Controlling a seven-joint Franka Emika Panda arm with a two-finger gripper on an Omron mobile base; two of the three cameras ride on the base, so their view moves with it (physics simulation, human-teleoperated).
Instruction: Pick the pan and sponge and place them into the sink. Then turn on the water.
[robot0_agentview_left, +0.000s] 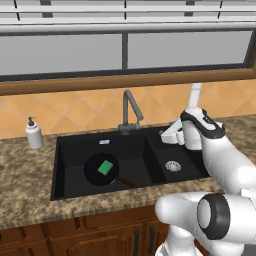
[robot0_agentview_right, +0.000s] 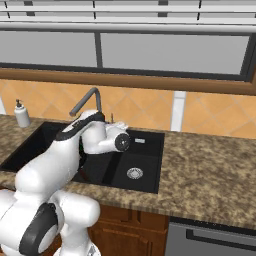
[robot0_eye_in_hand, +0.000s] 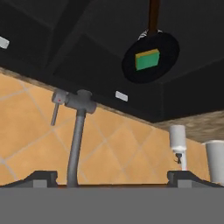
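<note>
The pan is seen lying in the large basin of the sink, with the sponge resting inside it. The gripper is held wide open near the faucet, and nothing is gripped.

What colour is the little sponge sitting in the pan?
The sponge is green on top with a yellow layer underneath, clearest in the hand view.
</note>
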